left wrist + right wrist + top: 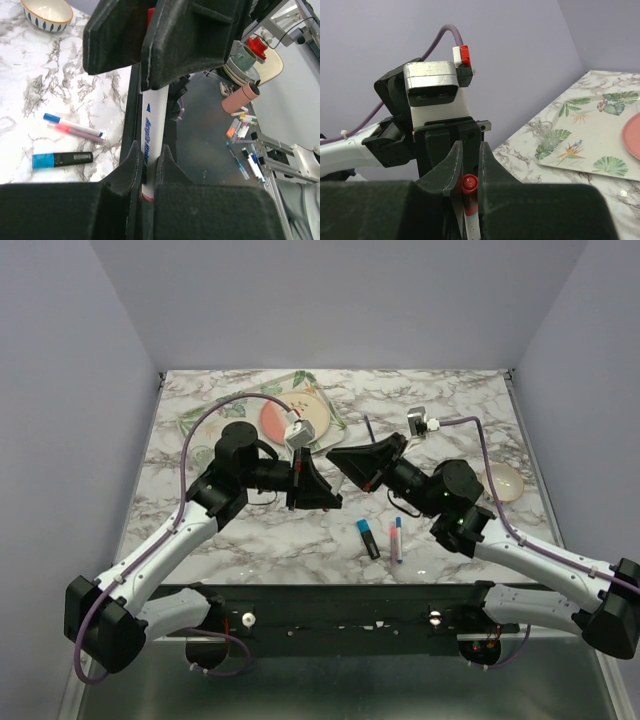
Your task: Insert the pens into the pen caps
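The table before you is white marble-patterned, veined in grey. At its far left corner lies a leaf-printed tray. Near the right edge sits a pale bowl, which your left wrist view shows has dark marks around the outside. Toward the near edge, right of centre, a dark marker with a bright blue cap lies just beside a blue-tipped white pen and a pink-and-white pen. Those two pens lie side by side, touching or nearly so. A thin dark pen lies alone farther back, near the middle.
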Controlling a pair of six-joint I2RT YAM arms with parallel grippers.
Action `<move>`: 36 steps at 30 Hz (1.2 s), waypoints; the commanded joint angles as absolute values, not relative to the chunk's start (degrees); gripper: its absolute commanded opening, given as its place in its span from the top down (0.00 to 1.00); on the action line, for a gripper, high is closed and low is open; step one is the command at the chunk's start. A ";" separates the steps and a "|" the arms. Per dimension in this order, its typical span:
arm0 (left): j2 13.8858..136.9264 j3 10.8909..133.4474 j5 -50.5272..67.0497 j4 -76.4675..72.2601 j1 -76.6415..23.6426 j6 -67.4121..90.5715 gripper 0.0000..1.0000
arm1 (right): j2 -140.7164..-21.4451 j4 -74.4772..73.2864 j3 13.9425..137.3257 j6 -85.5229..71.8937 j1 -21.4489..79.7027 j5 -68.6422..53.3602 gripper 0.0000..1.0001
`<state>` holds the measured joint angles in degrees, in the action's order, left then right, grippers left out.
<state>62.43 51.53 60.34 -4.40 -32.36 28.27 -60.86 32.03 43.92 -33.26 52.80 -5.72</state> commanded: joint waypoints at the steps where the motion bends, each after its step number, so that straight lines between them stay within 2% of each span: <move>1: 64.51 64.15 41.75 -20.75 -29.18 28.04 1.00 | -68.02 5.99 39.81 -37.71 63.45 -26.38 0.99; 9: 65.30 65.83 41.48 -17.23 -27.86 26.19 1.00 | -63.74 1.15 40.17 -37.62 64.51 -22.33 0.99; 14: 64.25 61.10 42.89 -16.97 -27.95 28.39 1.00 | -58.54 -5.52 46.39 -36.74 64.51 -9.69 0.99; 15: 63.90 60.21 43.15 -16.96 -27.95 28.91 1.00 | -57.67 -5.89 47.45 -36.65 64.51 -7.32 0.92; 17: 62.50 57.41 43.07 -15.91 -28.04 29.35 1.00 | -55.55 -5.89 50.87 -35.52 64.51 -0.81 0.88; 20: 59.86 53.81 41.14 -13.45 -27.95 29.27 1.00 | -52.75 -4.84 53.87 -35.07 64.51 8.68 0.63; 21: 59.07 52.83 40.44 -13.19 -28.04 29.27 1.00 | -52.04 -4.31 54.05 -34.63 64.51 10.70 0.45; 24: 56.34 50.28 38.06 -10.03 -27.95 28.74 1.00 | -48.79 -3.17 53.88 -33.31 64.51 16.42 0.26; 28: 53.62 47.82 33.76 -5.37 -28.04 28.48 1.00 | -44.39 -4.22 51.34 -33.66 64.51 23.19 0.16; 36: 55.80 38.42 20.05 -5.01 -28.65 43.84 1.00 | -39.99 -13.17 47.64 -39.10 64.51 30.93 0.10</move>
